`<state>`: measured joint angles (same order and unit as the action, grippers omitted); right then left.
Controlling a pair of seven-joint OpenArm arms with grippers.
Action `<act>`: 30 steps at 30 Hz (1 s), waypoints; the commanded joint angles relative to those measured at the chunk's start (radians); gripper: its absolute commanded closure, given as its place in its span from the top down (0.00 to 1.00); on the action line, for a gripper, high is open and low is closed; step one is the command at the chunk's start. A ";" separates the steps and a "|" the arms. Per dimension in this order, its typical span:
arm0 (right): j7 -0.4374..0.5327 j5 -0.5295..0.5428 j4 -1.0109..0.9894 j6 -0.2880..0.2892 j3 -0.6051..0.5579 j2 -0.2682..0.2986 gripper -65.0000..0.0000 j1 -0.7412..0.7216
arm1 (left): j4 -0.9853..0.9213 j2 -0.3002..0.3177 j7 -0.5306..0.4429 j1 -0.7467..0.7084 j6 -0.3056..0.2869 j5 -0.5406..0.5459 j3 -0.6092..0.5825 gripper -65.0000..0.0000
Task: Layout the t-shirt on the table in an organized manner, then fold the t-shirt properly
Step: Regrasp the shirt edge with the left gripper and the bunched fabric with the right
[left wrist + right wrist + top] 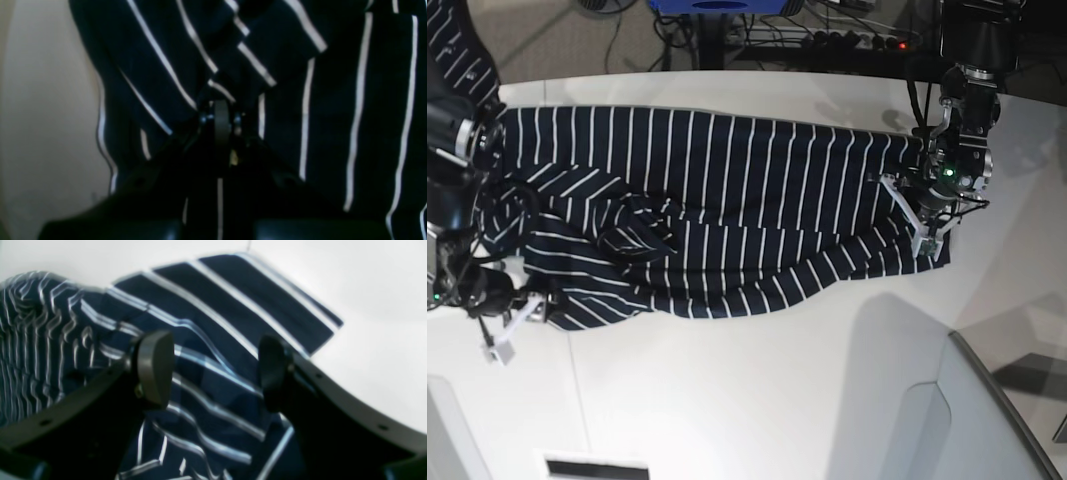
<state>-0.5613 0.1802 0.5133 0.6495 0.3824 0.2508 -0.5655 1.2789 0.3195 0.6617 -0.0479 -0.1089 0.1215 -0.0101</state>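
The t-shirt (pixel 727 210) lies spread across the far half of the white bench (pixel 757 400), stretched sideways between the two arms, its white stripes running mostly front to back. The middle and the part toward the right arm are rumpled, with a bunched fold (pixel 632 230) where the stripes turn slantwise. The near edge sags in an uneven curve, while the far edge runs fairly straight.

The left tool (pixel 927 215) sits at the shirt's end on the base view's right side. In the left wrist view its fingers (pixel 221 121) are pressed together on a pinch of striped cloth, with folds radiating up from that point and bare bench beside the cloth's edge.

The right tool (pixel 512 310) is at the opposite end, near the front corner of the shirt. In the right wrist view its two fingers (pixel 155 368) stand spread apart with nothing between them, above the wrinkled cloth. A flat flap of the shirt (pixel 267 306) lies on the bench just past them.
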 commanded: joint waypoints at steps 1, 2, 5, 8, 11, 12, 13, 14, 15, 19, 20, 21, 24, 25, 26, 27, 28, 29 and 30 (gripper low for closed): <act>0.048 0.008 -0.029 0.005 0.003 0.032 0.58 -0.051 | 0.008 0.008 0.016 0.003 -0.008 0.005 0.002 0.00; 0.073 0.008 -0.068 -0.001 0.003 0.038 0.58 -0.063 | 0.008 0.008 0.016 0.001 -0.008 0.005 0.002 0.00; 0.125 0.008 -0.107 -0.084 0.003 0.043 0.58 -0.067 | 0.008 0.008 0.016 0.000 -0.008 0.005 0.002 0.00; 0.166 0.008 -0.109 -0.175 0.000 0.043 0.58 -0.049 | 0.008 0.008 0.016 0.000 -0.008 0.005 0.002 0.00; 0.171 0.008 -0.112 -0.191 -0.001 0.040 0.58 -0.038 | 0.008 0.008 0.016 0.000 -0.008 0.005 0.002 0.00; 0.171 0.008 -0.112 -0.195 0.000 0.038 0.58 -0.034 | 0.008 0.008 0.016 0.000 -0.008 0.005 0.002 0.00; 0.171 0.008 -0.112 -0.198 -0.001 0.037 0.58 -0.029 | 0.008 0.008 0.016 0.000 -0.008 0.005 0.002 0.00; 0.166 0.008 -0.112 -0.198 0.002 0.037 0.58 -0.026 | 0.008 0.008 0.016 0.000 -0.008 0.005 0.002 0.00; 0.166 0.008 -0.114 -0.198 0.003 0.035 0.58 -0.026 | 0.008 0.008 0.016 0.000 -0.008 0.005 0.002 0.00; 0.169 0.008 -0.132 -0.198 -0.001 0.034 0.58 -0.009 | 0.008 0.008 0.016 -0.002 -0.008 0.005 0.003 0.00; 0.169 0.008 -0.143 -0.198 -0.001 0.034 0.58 -0.009 | 0.008 0.008 0.016 -0.002 -0.008 0.005 0.003 0.00; 0.169 0.008 -0.149 -0.198 -0.001 0.034 0.58 -0.009 | 0.008 0.008 0.016 -0.002 -0.008 0.005 0.003 0.00; 0.168 0.008 -0.155 -0.198 -0.001 0.034 0.58 -0.009 | 0.008 0.008 0.016 -0.002 -0.008 0.005 0.003 0.00; 0.168 0.008 -0.155 -0.198 -0.003 0.034 0.58 -0.008 | 0.008 0.008 0.016 -0.002 -0.008 0.005 0.003 0.00; 0.168 0.008 -0.155 -0.198 -0.003 0.034 0.56 -0.006 | 0.008 0.008 0.016 -0.002 -0.008 0.005 0.003 0.00; 0.166 0.008 -0.155 -0.198 -0.003 0.034 0.52 -0.006 | 0.008 0.008 0.016 -0.002 -0.008 0.005 0.003 0.00; 0.166 0.008 -0.155 -0.198 -0.003 0.034 0.45 -0.006 | 0.008 0.008 0.016 -0.002 -0.008 0.005 0.003 0.00; 0.166 0.008 -0.155 -0.198 -0.003 0.034 0.35 -0.006 | 0.008 0.008 0.016 -0.002 -0.008 0.005 0.003 0.00; 0.166 0.008 -0.155 -0.198 -0.003 0.034 0.26 -0.006 | 0.008 0.008 0.016 -0.002 -0.008 0.005 0.003 0.00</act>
<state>-0.4038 0.1829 0.3511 0.4515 0.3817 0.2733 -0.5476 1.2789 0.3195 0.6617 -0.0502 -0.1085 0.1211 -0.0093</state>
